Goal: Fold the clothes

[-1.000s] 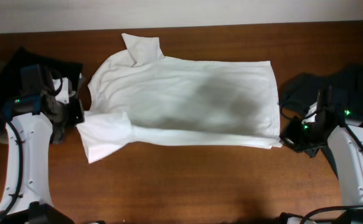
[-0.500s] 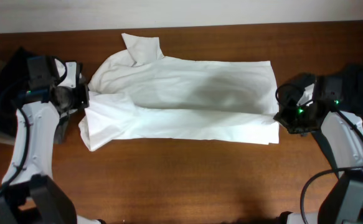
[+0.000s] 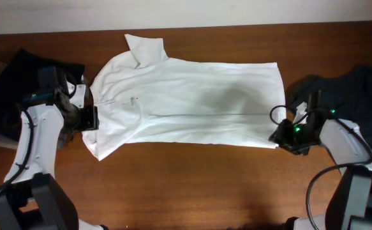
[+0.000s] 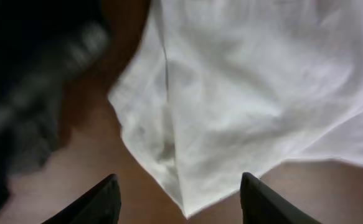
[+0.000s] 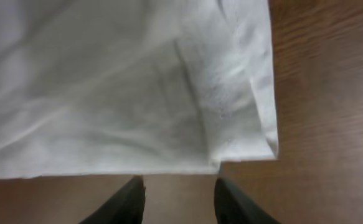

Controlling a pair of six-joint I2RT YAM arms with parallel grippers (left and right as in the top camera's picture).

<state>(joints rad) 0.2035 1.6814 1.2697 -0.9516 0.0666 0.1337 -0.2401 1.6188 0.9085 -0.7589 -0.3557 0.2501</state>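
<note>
Released white shirt (image 3: 192,102) lies folded; wrist views alone show left end effector (image 4: 178,182) and right end effector (image 5: 179,182) spread.

Left wrist view: a dark mass (image 4: 32,68) at upper left is too blurred to identify; the white shirt (image 4: 262,93) runs off the top and right edges. Only the tips of the left gripper (image 4: 180,177) and right gripper (image 5: 179,180) show, cropped below. Overhead, a dark garment (image 3: 359,83) is cut by the right edge.

No readable text or label anywhere, the white shirt (image 3: 192,105) included.
</note>
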